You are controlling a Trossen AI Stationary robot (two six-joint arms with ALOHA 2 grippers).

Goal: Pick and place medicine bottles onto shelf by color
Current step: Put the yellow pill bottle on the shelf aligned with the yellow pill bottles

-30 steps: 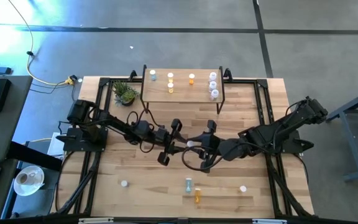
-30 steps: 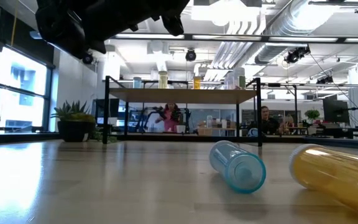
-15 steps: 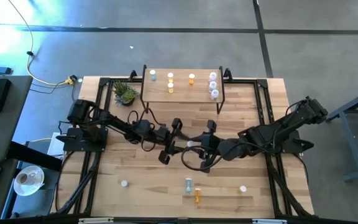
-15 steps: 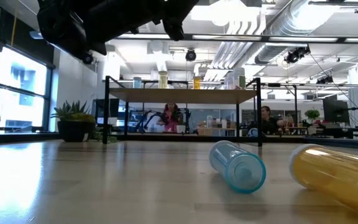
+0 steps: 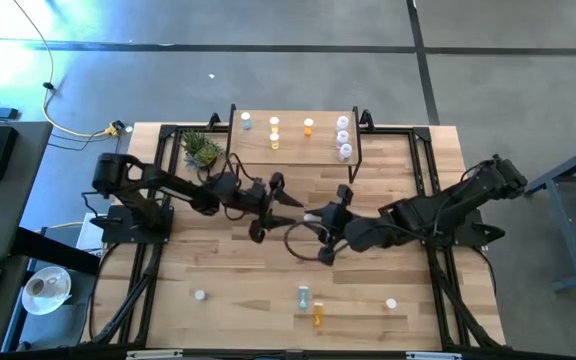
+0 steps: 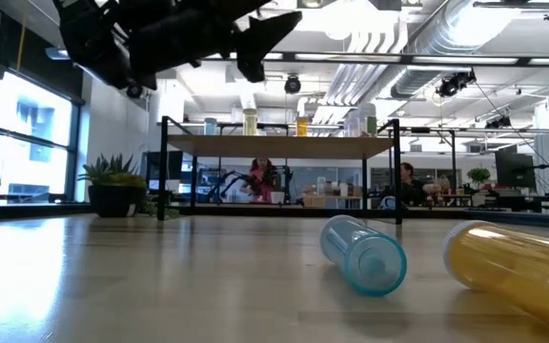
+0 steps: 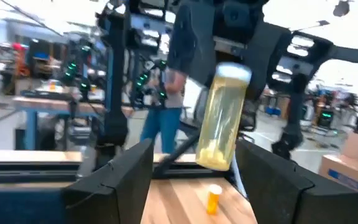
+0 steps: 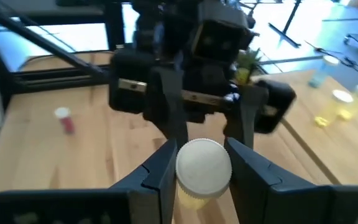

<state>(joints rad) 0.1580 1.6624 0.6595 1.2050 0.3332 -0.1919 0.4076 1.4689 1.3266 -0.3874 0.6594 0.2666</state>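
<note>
Handover above the middle of the slatted wooden table (image 5: 218, 270). The right gripper (image 8: 199, 163) clamps a pale yellow medicine bottle (image 7: 224, 118) with a white cap (image 8: 202, 167) between its two fingers; in the left wrist view the bottle hangs upright in mid-air in that grip, cap uppermost. The left gripper (image 5: 280, 207) faces it from just beside, jaws spread apart and holding nothing, its fingers (image 7: 120, 171) standing clear on either side of the bottle. At the far edge of the table stands the shelf (image 5: 293, 155), a light wood plank on thin black legs, carrying upright bottles: a blue one (image 5: 246, 121), two yellowish ones (image 5: 274, 131), an orange one (image 5: 309, 126) and three white ones (image 5: 343, 135). A potted plant (image 5: 201, 149) sits beside the shelf. Near the front edge a blue bottle (image 6: 363, 252) and an orange bottle (image 6: 513, 270) lie on their sides, close together; two more small bottles (image 5: 200, 295) (image 5: 391, 303) rest apart from them.
</note>
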